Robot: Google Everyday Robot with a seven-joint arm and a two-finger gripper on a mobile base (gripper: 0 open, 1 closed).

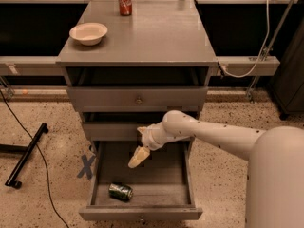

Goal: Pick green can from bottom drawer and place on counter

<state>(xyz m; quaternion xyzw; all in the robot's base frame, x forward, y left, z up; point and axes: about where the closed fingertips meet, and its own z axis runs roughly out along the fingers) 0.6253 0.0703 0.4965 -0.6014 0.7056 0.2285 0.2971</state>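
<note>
At the left of the counter (156,37) we see a white bowl (88,32). A careless set-down there could knock it, so we judge the bare middle of the top the safer spot.

Lower down and a little to the right, the green can (120,191) lies on its side in the front left part of the open bottom drawer (140,214), near the front wall and the left wall. A lying can rolls. We think an off-centre touch could send it along the drawer floor or wedge it into the corner, where the walls leave little room to close around it.

At the back edge of the counter stands a red can (124,0), well apart from all this. The only risk there is taking the wrong can, which seems slight to us.

Next comes the gripper (137,157), hanging over the middle of the drawer and pointing down and left. It is above and to the right of the green can and apart from it. It is open; if closed, it would only shove the can.

Further right, the arm (213,132) crosses in front of the middle drawer (111,131). In our judgement, a lift straight up could strike that drawer's front and jolt the can loose.
</note>
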